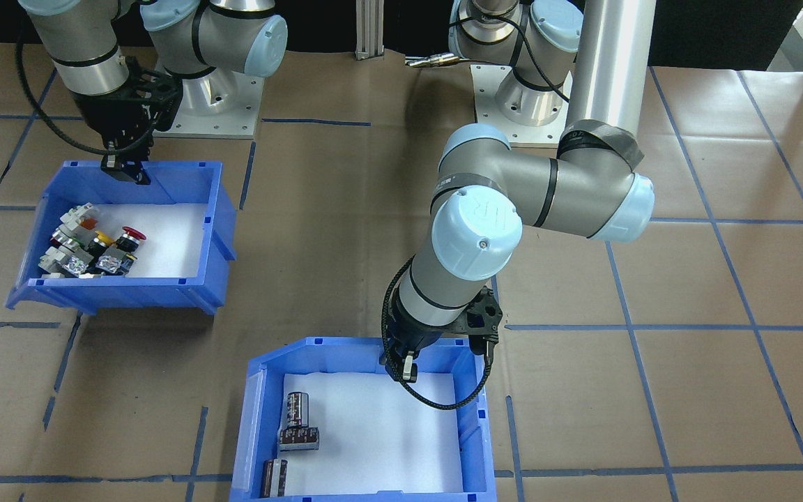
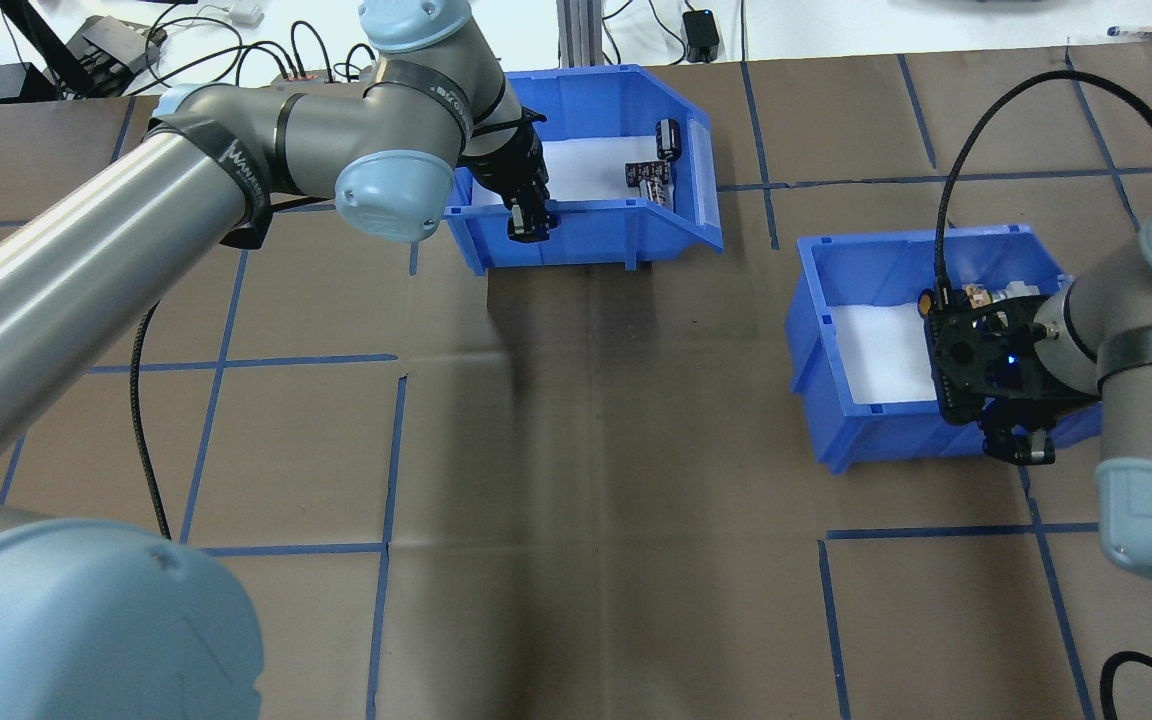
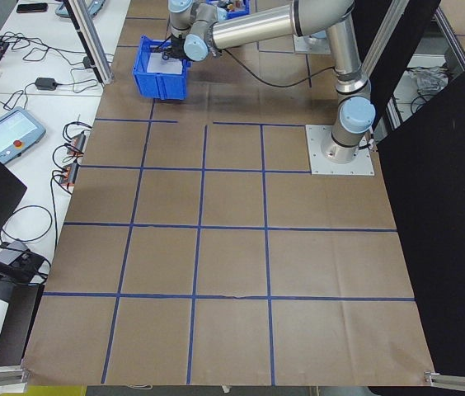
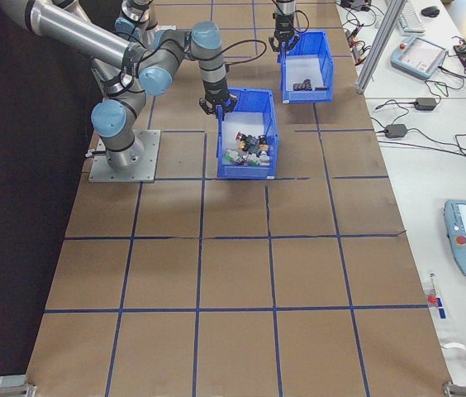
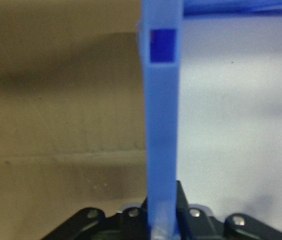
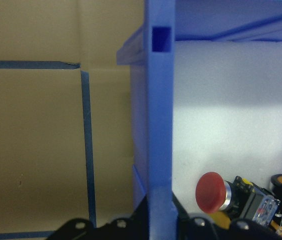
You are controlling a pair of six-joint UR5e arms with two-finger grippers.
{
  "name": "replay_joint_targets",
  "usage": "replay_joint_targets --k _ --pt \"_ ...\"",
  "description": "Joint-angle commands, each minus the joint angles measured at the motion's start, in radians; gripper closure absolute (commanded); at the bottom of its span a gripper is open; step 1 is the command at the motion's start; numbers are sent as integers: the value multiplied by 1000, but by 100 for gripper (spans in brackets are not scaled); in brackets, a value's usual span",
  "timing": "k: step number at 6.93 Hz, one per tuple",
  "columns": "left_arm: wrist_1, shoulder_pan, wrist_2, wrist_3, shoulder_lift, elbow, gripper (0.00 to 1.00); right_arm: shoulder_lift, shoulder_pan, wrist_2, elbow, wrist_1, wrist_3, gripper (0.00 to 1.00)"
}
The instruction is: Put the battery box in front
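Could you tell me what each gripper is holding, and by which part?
Left gripper clamps the battery box by its near wall; right gripper clamps the switch bin by its near wall.

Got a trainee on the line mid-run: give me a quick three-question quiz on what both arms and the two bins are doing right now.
1. True or false: the left gripper straddles a wall of the battery box.
2. What does the switch bin under the right gripper hold? A) dark cylinders B) coloured push-button switches C) nothing
3. Fill in: in the overhead view, the battery box lies ___ from the robot than the switch bin.

Key: 1 true; 2 B; 3 farther.
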Motion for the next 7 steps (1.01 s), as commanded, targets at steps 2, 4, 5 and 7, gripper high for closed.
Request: replay_joint_targets --k 2,4,5,7 --pt "7 -18 -7 -53 -15 8 89 -52 113 -1 57 2 109 100" --pt "7 -38 -5 -90 -9 -4 89 -52 148 1 57 4 139 100" --pt "6 -45 -1 -91 -15 -4 86 -52 166 1 58 5 151 100" --pt "4 -49 -5 -90 5 -21 82 -47 242 -5 58 4 241 100"
